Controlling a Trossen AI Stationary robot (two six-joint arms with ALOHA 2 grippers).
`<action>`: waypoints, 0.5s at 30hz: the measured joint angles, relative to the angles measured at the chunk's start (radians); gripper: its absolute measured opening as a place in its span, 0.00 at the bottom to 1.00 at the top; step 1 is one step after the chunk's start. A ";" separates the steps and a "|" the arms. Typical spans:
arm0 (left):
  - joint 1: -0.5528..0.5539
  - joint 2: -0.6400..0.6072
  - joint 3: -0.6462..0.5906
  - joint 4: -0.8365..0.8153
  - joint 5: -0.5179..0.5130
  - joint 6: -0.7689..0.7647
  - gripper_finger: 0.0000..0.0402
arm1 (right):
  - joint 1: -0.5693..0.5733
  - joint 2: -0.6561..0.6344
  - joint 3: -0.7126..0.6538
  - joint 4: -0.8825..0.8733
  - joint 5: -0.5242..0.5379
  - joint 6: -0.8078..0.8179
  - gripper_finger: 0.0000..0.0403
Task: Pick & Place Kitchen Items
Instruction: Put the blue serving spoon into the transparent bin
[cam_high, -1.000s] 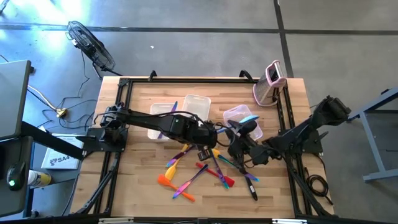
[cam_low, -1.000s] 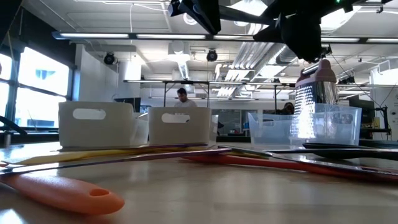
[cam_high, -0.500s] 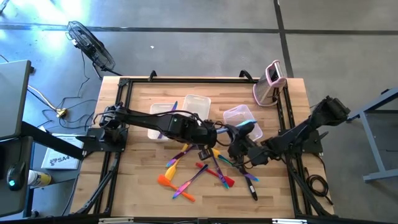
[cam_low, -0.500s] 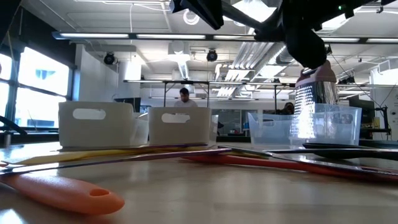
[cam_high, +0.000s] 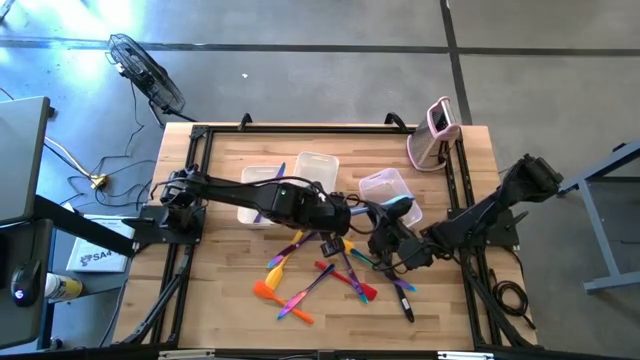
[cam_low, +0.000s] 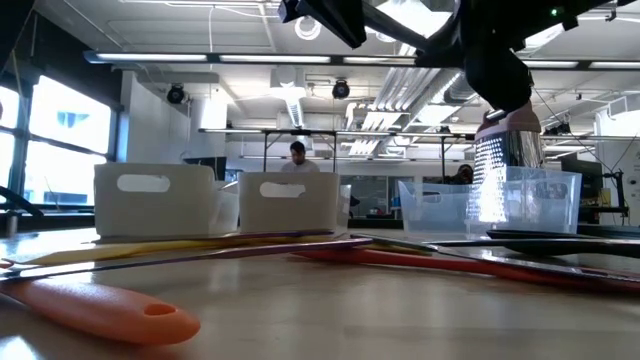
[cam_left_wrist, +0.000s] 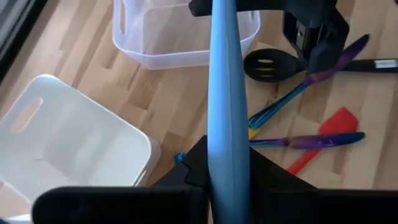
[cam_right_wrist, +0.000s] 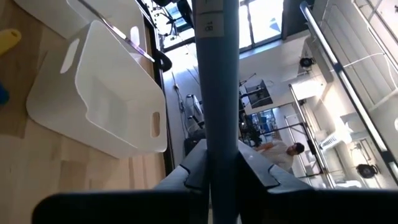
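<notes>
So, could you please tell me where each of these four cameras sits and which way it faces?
High view: above, facing straight down on the table; both arms show.
Low view: at tabletop height, facing level past the tubs into the room; arms overhead.
Left wrist view: on the left arm, facing down at the tabletop; left gripper shut on the light blue utensil.
Right wrist view: on the right arm, tilted toward the room; right gripper shut on the same utensil.
Shared: both wrist views show that utensil.

Big open workshop with a grey concrete floor (cam_high: 320, 40), a floor fan (cam_high: 145, 68) near the wooden table (cam_high: 225, 290), ceiling strip lights (cam_low: 150, 58) and bright windows (cam_low: 50, 120) on the side.
</notes>
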 joint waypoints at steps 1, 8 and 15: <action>0.000 0.000 0.004 -0.001 0.008 0.002 0.10 | 0.006 0.000 0.000 -0.001 0.008 0.005 0.09; 0.000 0.002 0.047 -0.010 0.023 0.021 0.10 | 0.044 -0.002 0.002 -0.013 0.040 0.077 0.09; -0.024 0.004 0.079 -0.063 0.050 0.020 0.10 | 0.074 -0.008 0.003 -0.023 0.147 0.090 0.09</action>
